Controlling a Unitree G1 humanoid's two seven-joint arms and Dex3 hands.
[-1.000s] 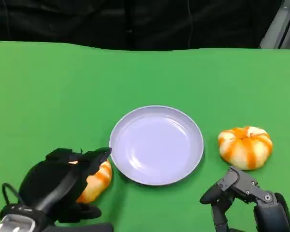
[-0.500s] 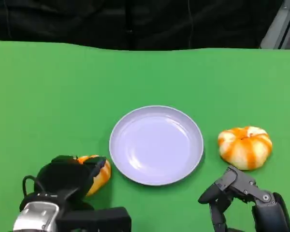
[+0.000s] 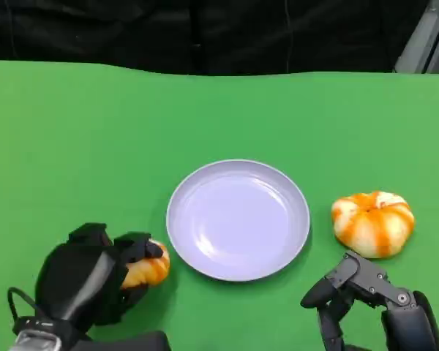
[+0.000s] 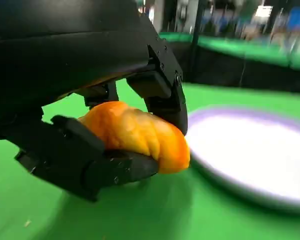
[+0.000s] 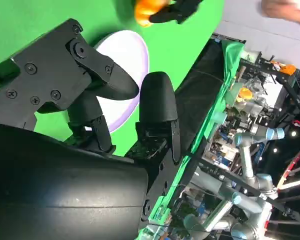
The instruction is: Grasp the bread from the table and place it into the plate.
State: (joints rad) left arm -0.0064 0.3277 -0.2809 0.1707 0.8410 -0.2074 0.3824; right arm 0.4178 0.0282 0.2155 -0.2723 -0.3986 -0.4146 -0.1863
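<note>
One bread (image 3: 148,269) within left hand (image 3: 88,274)

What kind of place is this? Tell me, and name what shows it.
Probably a robotics lab or test area, not a kitchen. The table is covered in plain green cloth against a black backdrop, and the right wrist view shows another robot arm amid cluttered equipment and more green tables.

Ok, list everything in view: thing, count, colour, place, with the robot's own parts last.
Table: one, green, under everything.
Plate: one, pale lilac, centre of the table, empty.
Held bread: one, orange, beside the plate on the robot's left, gripped by the left hand.
Free bread: one, orange and white, beside the plate on the robot's right, untouched.
Left hand: one, black, fingers wrapped around the held bread.
Right hand: one, black, just short of the free bread, holding nothing.
</note>
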